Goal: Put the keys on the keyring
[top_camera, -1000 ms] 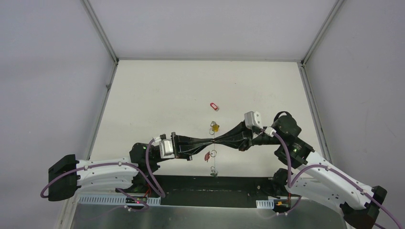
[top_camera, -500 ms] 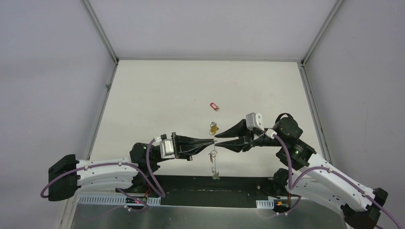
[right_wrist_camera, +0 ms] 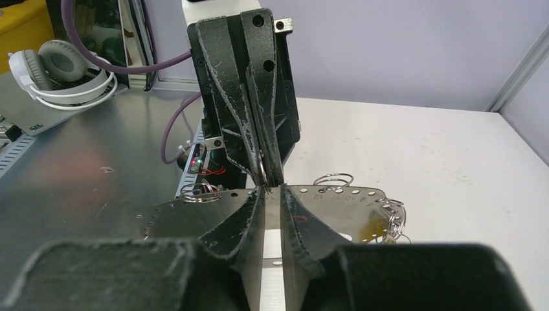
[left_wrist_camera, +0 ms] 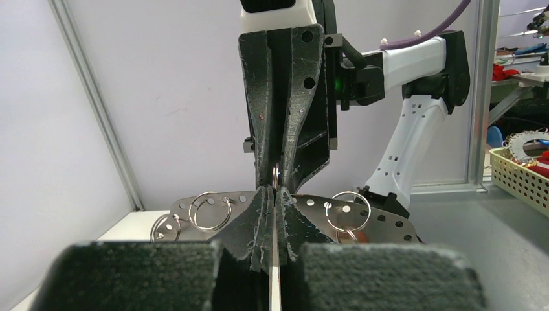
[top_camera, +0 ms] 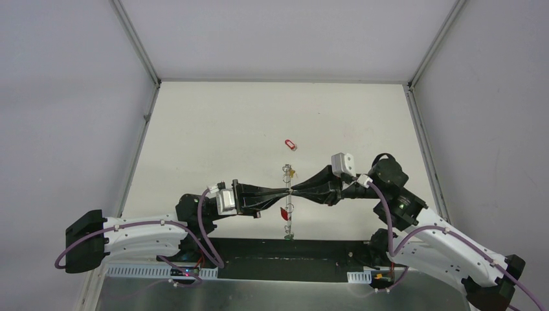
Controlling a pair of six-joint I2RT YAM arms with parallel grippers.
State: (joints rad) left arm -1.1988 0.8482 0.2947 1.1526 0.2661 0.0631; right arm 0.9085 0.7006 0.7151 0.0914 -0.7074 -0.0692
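left tool (left_wrist_camera: pixel 274 197): closed, pinching the keyring (top_camera: pixel 287 223)
right tool (right_wrist_camera: pixel 267 193): cannot tell if closed or gripping
keyring: light, stiff thin wire, slippery; hold bare rim

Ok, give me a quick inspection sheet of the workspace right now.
Surface: white table.
Job's things: perforated metal strip with split rings held above it; yellow-tagged key and red-tagged key at the strip; loose red-tagged key lying farther out.
Clutter: nothing seen.
Grippers: left gripper and right gripper tip to tip, left jaws shut on one split ring, cannot tell if right jaws are closed or gripping.
Cables: purple cables along both arms.
Surroundings: grey walls; headphones, basket off-table.
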